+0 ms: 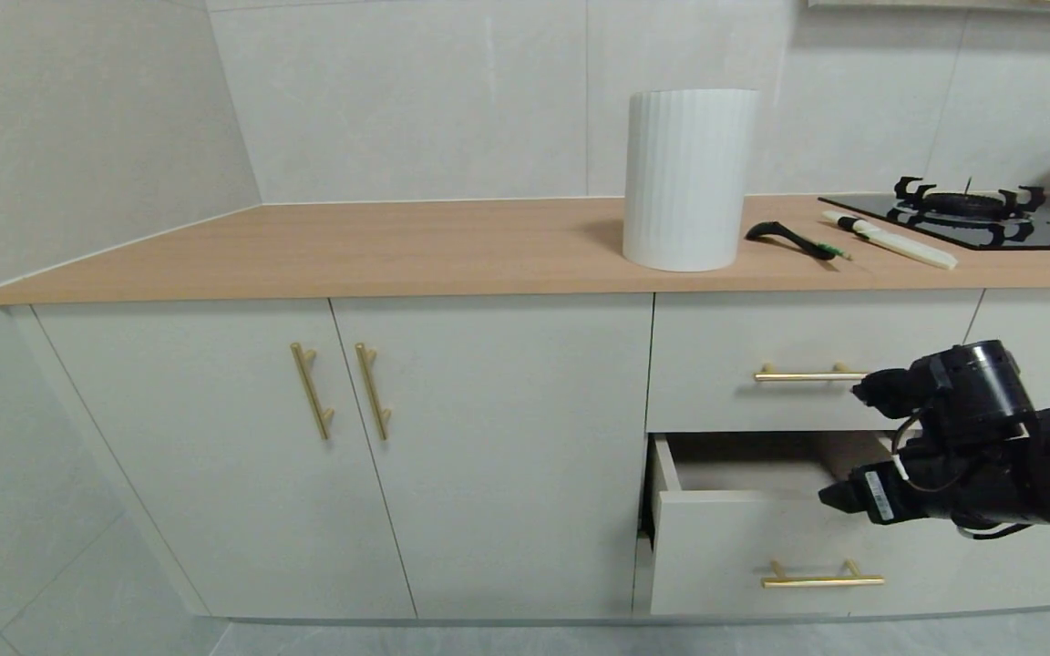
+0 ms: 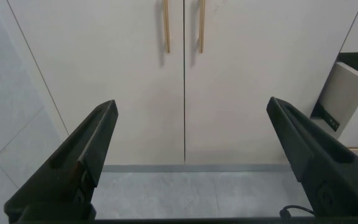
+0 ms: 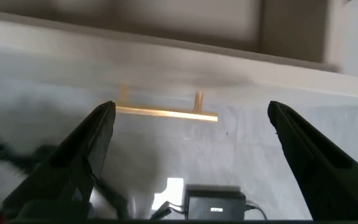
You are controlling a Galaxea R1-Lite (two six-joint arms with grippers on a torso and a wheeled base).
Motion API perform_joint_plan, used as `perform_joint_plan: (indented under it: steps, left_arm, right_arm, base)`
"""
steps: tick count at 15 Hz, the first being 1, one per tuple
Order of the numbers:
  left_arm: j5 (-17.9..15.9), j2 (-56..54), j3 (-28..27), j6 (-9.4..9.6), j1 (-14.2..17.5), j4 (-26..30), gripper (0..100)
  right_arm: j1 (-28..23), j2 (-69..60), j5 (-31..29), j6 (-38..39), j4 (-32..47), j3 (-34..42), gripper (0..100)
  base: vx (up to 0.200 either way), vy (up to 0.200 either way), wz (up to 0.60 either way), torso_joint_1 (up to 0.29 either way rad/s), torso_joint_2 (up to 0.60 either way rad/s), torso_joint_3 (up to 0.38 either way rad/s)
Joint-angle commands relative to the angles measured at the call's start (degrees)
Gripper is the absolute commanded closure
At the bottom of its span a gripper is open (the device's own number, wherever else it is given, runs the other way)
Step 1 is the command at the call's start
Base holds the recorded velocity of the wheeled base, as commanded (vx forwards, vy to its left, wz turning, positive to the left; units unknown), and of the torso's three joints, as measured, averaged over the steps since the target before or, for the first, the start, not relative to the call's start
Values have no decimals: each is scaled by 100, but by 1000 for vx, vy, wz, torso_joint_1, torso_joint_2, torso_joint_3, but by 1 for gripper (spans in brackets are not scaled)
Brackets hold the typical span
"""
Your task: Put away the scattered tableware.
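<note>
Countertop: wood-toned, running along a tiled wall. A tall white ribbed container stands upright on it. Just to the right of the container lie two loose utensils: a black-handled utensil with a small green tip, and beside it, apart from it, a long pale utensil lying at an angle near the edge of the gas hob. The exact kind of either utensil cannot be told. Below the counter are two cabinet doors with upright gold handles, both closed. To their right, the upper drawer is closed and the lower drawer is pulled out, with only part of its inside visible. The right arm sits in front of the open drawer, level with its top edge. Right gripper: fingers spread wide with nothing between them, pointed at the drawer's front, where the gold bar handle lies beyond the gap, not touched. Left gripper: fingers likewise wide apart and empty, low down, facing the bottom of the two cabinet doors and the grey floor. Both utensils are on the counter, well apart from either gripper.
</note>
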Motion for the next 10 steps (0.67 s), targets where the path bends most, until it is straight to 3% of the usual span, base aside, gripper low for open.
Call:
perform_joint_plan:
  steps: [1, 3, 5, 10]
  left_arm:
    - [0, 7, 0, 2, 1, -1, 0]
    - [0, 7, 0, 2, 1, -1, 0]
    - [0, 7, 0, 2, 1, -1, 0]
    - [0, 7, 0, 2, 1, -1, 0]
  right_arm:
    - [60, -183, 16, 130, -32, -149, 0]
    - [60, 37, 16, 254, -190, -149, 0]
    - [60, 793, 7, 482, -955, -141, 0]
    - [60, 1689, -20, 667, -1921, -123, 0]
  base:
    - [0, 0, 0, 0, 0, 0]
    - [0, 0, 0, 0, 0, 0]
    - [0, 0, 0, 0, 0, 0]
    - [0, 0, 0, 0, 0, 0]
